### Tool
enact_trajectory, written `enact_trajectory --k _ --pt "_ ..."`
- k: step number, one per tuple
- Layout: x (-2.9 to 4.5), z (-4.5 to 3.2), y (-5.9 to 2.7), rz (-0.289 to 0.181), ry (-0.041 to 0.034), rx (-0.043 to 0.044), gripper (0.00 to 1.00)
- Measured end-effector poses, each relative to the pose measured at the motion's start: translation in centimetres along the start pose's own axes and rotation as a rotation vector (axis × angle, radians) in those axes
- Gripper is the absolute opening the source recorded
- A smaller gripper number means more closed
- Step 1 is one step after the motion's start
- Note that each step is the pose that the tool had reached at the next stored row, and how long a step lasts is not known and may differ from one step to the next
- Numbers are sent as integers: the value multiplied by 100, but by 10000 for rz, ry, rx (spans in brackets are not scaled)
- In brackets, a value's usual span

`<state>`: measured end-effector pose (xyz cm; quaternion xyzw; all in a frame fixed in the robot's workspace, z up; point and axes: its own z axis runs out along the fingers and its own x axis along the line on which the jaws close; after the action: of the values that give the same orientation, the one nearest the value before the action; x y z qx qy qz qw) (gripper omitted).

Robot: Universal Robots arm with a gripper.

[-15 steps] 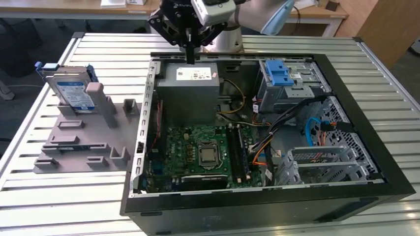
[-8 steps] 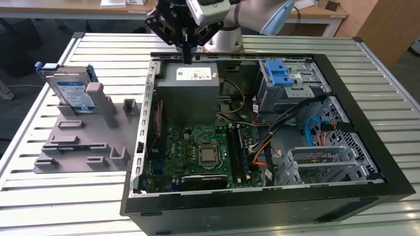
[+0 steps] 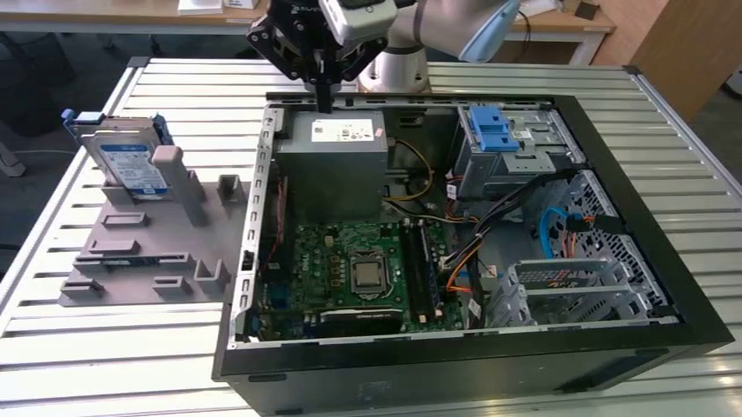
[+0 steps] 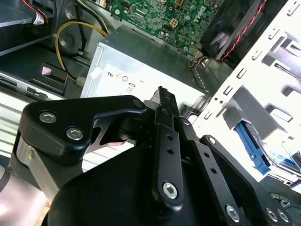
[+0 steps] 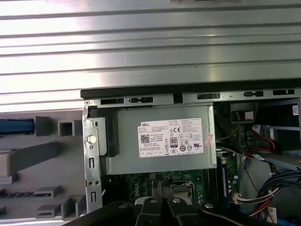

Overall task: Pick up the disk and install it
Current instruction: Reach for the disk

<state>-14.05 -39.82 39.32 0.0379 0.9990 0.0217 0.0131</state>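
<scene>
A slatted metal counter [image 3: 69, 347] carries an open computer case [image 3: 464, 373] and, on the exterior view's left, a grey stand [image 3: 139, 252]. The disk [image 3: 128, 161] is seen upright in this stand, well apart from the jaws. The jaws are held just above the power supply [image 3: 336, 165] at the case's rear; they seem to be closed together, with nothing gripped. The disk is not yet picked up, so both the picking and the installing are judged to be left.

Built from black angular link plates at the pincer [image 4: 164, 94], studded with silver hex screws [image 4: 170, 189]; pale grey along the arm [image 3: 435, 22], capped light blue.
</scene>
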Motion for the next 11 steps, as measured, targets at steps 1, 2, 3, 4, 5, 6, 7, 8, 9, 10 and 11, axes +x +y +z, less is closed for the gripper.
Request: enact_trajectory --k 1,2,3,4,5,6,7,8,9,10,11 --pt "10 0 0 -1 0 0 11" --pt "20 0 0 -1 0 0 11" --pt "30 0 0 -1 0 0 11" --pt "40 0 0 -1 0 0 11" --pt "49 -1 0 -1 0 0 11" --pt "61 -1 0 0 0 1 11" --pt "72 -1 0 0 0 0 11" --pt "83 -1 1 0 0 0 11" --pt "95 -1 1 0 0 0 11" --pt "107 -1 2 0 0 0 11" --pt "119 -1 3 0 -1 -1 11"
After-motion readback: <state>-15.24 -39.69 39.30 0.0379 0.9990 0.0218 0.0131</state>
